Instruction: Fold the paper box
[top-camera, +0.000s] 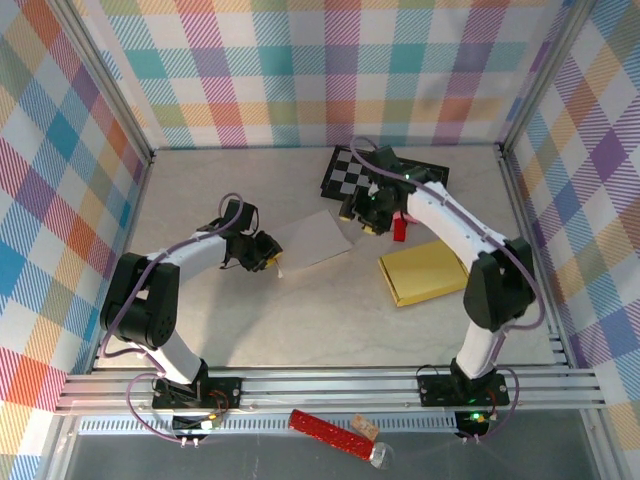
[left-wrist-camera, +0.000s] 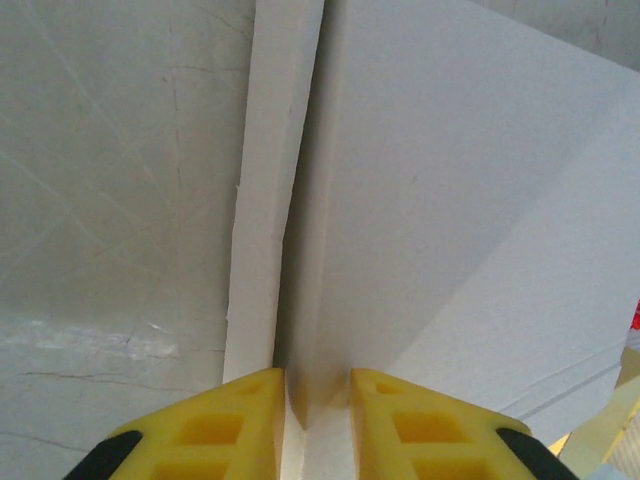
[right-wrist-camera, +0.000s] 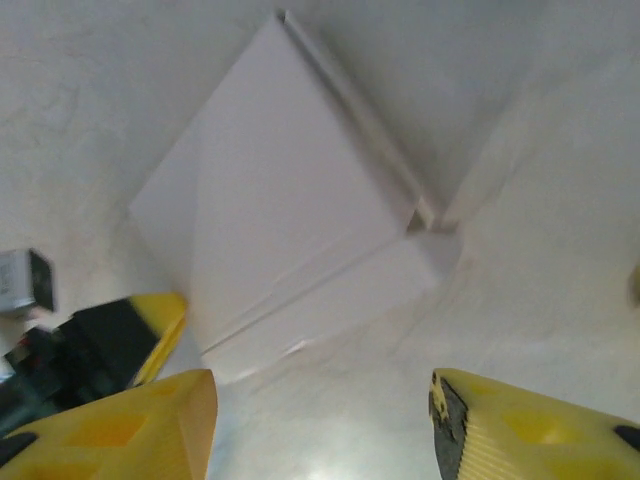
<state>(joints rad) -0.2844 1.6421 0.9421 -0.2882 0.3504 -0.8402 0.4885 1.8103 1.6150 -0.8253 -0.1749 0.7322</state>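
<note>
White paper box (top-camera: 312, 238) lies near the middle of the grey table (top-camera: 300, 320), between the two arms, mostly a flat sheet. Left gripper (left-wrist-camera: 316, 388) is slightly open at a long side flap at the sheet's left edge. The flap stands up from the main panel along a crease. Right gripper (right-wrist-camera: 322, 392) hangs over the opposite end, jaws wide, nothing between them, clear of the paper. From the right wrist, a second narrow strip along the far edge looks creased up, and a fold line crosses the near panel. Judgement: early stage. One or two flaps are started, no walls joined, no corners tucked; most of the folding is left. Containers: the white box holds nothing, not yet being a vessel. Flat yellow cardboard box (top-camera: 424, 272) lies to the right, well apart; contents cannot be told. Black-and-white chequered board (top-camera: 350, 172) and small red block (top-camera: 400, 228) sit beyond.
</note>
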